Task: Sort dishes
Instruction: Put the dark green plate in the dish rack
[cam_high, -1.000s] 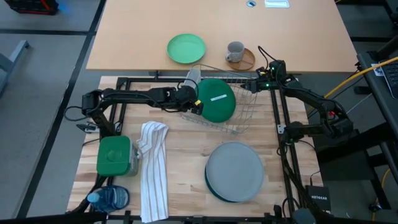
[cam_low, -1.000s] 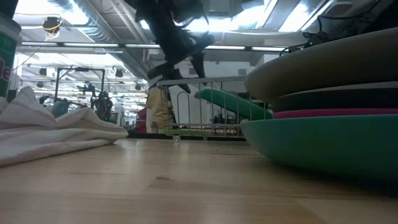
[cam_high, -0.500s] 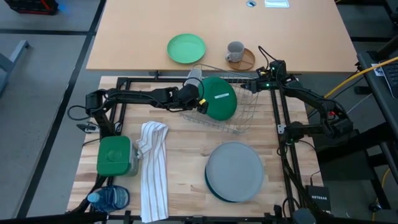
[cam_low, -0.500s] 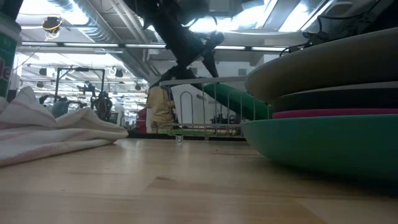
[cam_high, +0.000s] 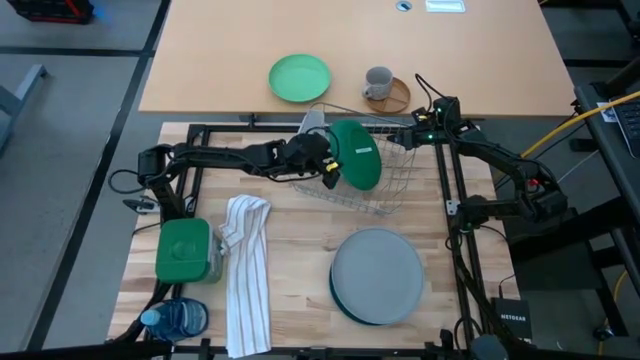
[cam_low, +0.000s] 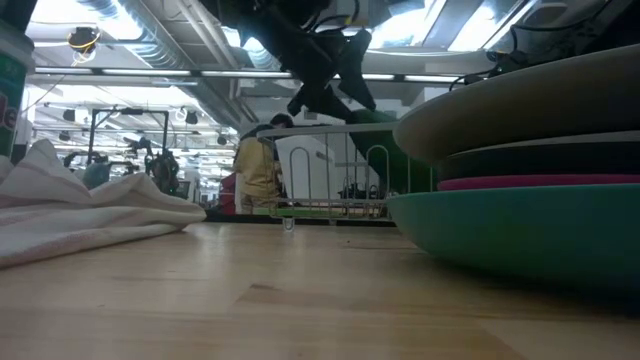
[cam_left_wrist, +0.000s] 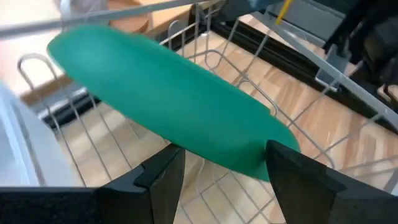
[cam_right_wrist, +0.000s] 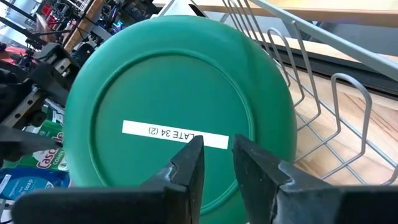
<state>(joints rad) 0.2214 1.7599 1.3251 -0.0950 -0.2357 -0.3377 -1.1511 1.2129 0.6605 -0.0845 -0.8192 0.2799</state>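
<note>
One plate in play: the dark green plate (cam_high: 355, 167) stands tilted on edge inside the wire rack (cam_high: 395, 190) at the far side of the table (cam_high: 300, 250).
High view, left tool: the left tool (cam_high: 328, 168) reaches across and meets the plate's near rim.
High view, right tool: the right tool (cam_high: 420, 133) waits at the rack's far right corner, clear of the plate.
High view, other dishes: the stack (cam_high: 378, 275), light grey on top, lies flat near the front right, well apart from the rack.
Low view: the plate (cam_low: 385, 165) leans steeply among the rack's wires, with the left arm coming down onto its upper edge. Which slot holds it I cannot tell from here.
Left wrist view: both fingers (cam_left_wrist: 165, 180) stand wide apart, with the plate's lower rim across the gap. The left tool reads as open and nudging, not clamping.
Right wrist view: the plate's underside faces this camera, its white label (cam_right_wrist: 174, 134) showing. The right tool's fingers leave a narrow gap with nothing between them.
Step in hand, my call: stand this plate upright between two rack wires.
How to do it well: push low and slowly, so the rim drops between the prongs rather than riding over one.
Watch for: the plate tipping past upright towards the right tool, or the light rack sliding under the push.
</note>
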